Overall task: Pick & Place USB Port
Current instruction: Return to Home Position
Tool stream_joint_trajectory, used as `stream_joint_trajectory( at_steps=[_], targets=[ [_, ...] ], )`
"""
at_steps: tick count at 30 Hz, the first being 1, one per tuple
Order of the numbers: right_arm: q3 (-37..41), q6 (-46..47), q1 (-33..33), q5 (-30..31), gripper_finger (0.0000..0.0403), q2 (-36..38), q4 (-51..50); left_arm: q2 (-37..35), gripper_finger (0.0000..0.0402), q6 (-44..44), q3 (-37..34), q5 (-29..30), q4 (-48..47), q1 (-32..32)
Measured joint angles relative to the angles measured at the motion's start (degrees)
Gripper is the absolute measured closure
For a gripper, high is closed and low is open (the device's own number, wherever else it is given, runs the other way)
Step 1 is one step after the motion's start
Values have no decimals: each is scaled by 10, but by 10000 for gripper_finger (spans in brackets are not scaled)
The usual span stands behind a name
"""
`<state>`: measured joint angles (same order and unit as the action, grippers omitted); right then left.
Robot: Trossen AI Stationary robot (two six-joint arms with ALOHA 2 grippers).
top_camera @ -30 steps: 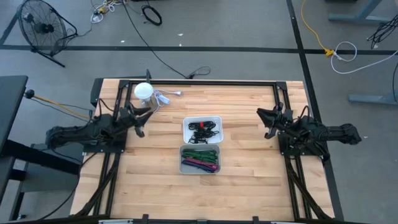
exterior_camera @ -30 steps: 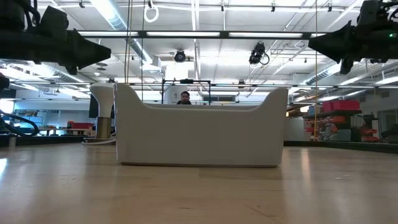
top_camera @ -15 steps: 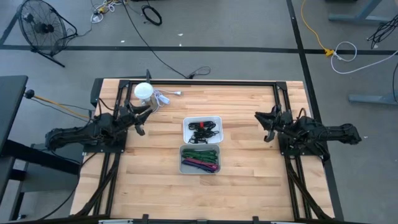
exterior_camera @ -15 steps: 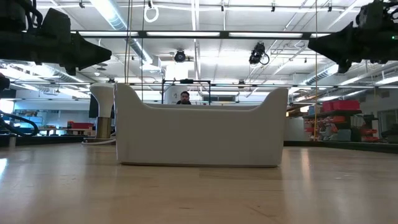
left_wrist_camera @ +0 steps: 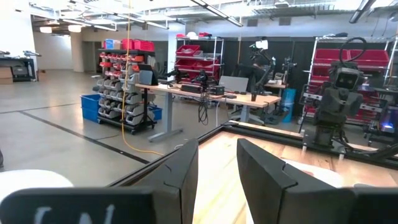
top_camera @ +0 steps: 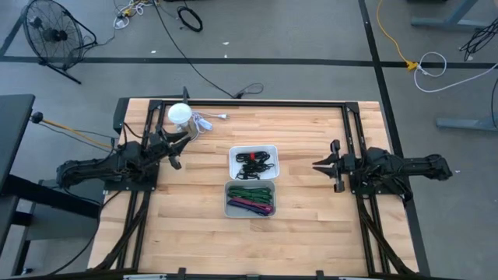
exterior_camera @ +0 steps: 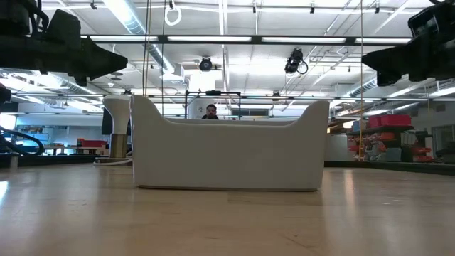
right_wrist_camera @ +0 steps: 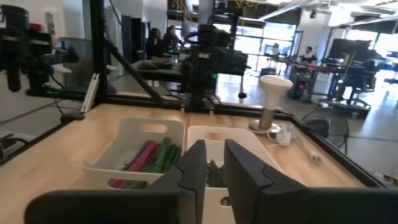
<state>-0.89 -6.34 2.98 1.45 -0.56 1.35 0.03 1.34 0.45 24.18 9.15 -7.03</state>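
Nearest the front of the desk (top_camera: pixel 311 229): a gray tray (top_camera: pixel 227 199), loaded with green cable (top_camera: pixel 250 194) and pink cable (top_camera: pixel 246 205) lying side by side. Just behind it, a white tray (top_camera: pixel 231 163) with a tangle of black cable (top_camera: pixel 254 162) inside. No loose cable anywhere on the bare wood except the white cord by the white stand — so, by the look of it, sorting done and only the parking of the arms left. Out to either side of the trays, well apart from both and up off the wood: left hand (top_camera: pixel 180 151) on the left, fingers parted a little, nothing between them; right hand (top_camera: pixel 320 165) on the right, level with the white tray and aimed at it, fingers a narrow slit apart, likewise empty. Neither in contact with anything. Farther back, near the far left corner, a white stand (top_camera: pixel 180 113), no part of the sorting as far as can be judged. Beyond the desk, a person (exterior_camera: pixel 211 112) just visible over the tray's rim in the low view, and a floor fan (top_camera: pixel 48 31) out past the left arm. Left to do, at a guess: fold both arms fully back to rest — nothing more to pick up.
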Motion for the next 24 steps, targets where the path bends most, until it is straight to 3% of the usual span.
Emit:
stream_joint_trajectory(
  at_steps=[18,21,24],
  targets=[
    [0,47,0,-5,344,0,0,0,287,20,0,-3,-4,2],
    [0,48,0,-5,344,0,0,1,287,99,0,-60,-44,2],
    [0,48,0,-5,344,0,0,0,287,115,0,-159,-63,3]
  ],
)
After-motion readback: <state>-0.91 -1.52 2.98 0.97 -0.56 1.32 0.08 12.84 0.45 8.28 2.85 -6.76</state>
